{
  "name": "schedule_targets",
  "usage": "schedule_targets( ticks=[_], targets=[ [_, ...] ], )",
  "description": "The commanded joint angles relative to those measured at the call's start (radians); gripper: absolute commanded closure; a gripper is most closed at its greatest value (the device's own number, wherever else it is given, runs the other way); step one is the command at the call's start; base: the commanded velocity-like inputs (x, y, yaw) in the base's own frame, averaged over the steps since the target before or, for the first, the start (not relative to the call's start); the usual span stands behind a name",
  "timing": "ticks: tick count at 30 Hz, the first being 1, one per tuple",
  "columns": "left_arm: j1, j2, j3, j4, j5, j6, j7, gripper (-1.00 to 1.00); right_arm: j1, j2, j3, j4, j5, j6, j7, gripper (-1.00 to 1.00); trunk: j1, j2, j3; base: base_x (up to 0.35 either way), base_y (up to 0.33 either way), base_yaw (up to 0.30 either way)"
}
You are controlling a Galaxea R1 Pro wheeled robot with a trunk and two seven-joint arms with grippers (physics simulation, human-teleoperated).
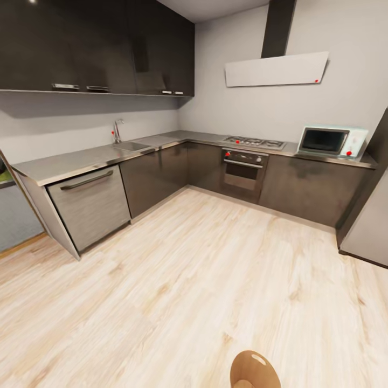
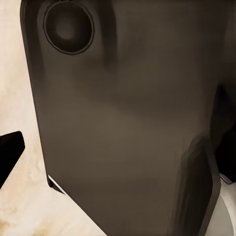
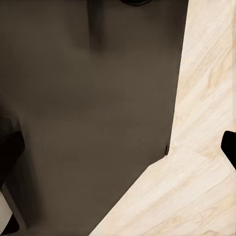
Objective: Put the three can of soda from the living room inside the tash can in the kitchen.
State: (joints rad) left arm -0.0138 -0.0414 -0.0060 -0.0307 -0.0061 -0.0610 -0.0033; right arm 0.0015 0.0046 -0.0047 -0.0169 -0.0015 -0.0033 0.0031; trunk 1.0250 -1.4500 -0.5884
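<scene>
Right below me, at the head view's bottom edge, sat the bin (image 1: 255, 369), its wood-toned inside showing, rim cut off by the frame. No cans visible inside what I could see of it, and none anywhere else on the floor (image 1: 205, 291) or counter (image 1: 86, 160).

Beyond the bin: bare floor, then the L-shaped counter w/ dishwasher (image 1: 91, 203), sink (image 1: 129, 145) and tap, oven (image 1: 243, 173) under the hob, microwave (image 1: 330, 141) further along from the oven, hood (image 1: 276, 69) above.

Both wrist cams looked down on my own dark base panels over the floor. L wrist cam: one black finger (image 2: 11, 153) poked in at the edge. R wrist cam: a black fingertip (image 3: 229, 145) at one edge, another dark shape opposite. Tips looked far apart, nothing between them, but I couldn't tell for sure how open either hand was; neither seemed to hold a can.

Judgement: I was in the kitchen, bin located, cans not delivered. To do this step well, I'd note the bin's spot vs. the counter corner, then head for the living rm w/ arms tucked.
</scene>
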Motion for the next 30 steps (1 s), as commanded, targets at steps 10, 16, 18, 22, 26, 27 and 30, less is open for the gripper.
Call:
schedule_targets(
  ticks=[10,16,18,22,26,27,30],
  targets=[
    [0.0,0.0,0.0,0.0,0.0,-0.002,0.0,-1.0,0.0,0.0,0.0,0.0,0.0,0.0,0.0,-1.0,0.0,0.0,0.0,0.109,0.0,0.0],
    [0.0,0.0,0.0,0.0,-0.001,-0.015,0.0,-1.0,0.0,0.0,0.0,0.0,0.0,0.0,0.0,-1.0,0.0,0.0,0.0,0.044,0.0,0.0],
    [0.0,0.0,0.0,0.0,-0.001,-0.018,0.0,-1.0,0.0,0.0,0.0,0.0,0.0,0.0,0.0,-1.0,0.0,0.0,0.0,0.012,0.0,0.0],
    [0.0,0.0,0.0,0.0,-0.001,-0.021,0.0,-1.0,0.0,0.0,0.0,0.0,0.0,0.0,0.0,-1.0,0.0,0.0,0.0,0.005,0.0,0.0],
    [0.0,0.0,0.0,0.0,-0.001,-0.022,-0.001,-1.0,0.0,0.0,0.0,0.0,0.0,0.0,0.0,-1.0,0.0,0.0,0.0,0.044,0.0,0.0],
    [0.0,0.0,0.0,0.0,-0.001,-0.022,-0.001,-1.0,0.0,0.0,0.0,0.0,0.0,0.0,0.0,-1.0,0.0,0.0,0.0,0.181,0.0,0.0],
    [0.0,0.0,0.0,0.0,-0.001,-0.022,0.0,-1.0,0.0,0.0,0.001,0.0,0.0,0.0,0.0,-1.0,0.0,0.0,0.0,0.204,0.0,0.0]
  ],
)
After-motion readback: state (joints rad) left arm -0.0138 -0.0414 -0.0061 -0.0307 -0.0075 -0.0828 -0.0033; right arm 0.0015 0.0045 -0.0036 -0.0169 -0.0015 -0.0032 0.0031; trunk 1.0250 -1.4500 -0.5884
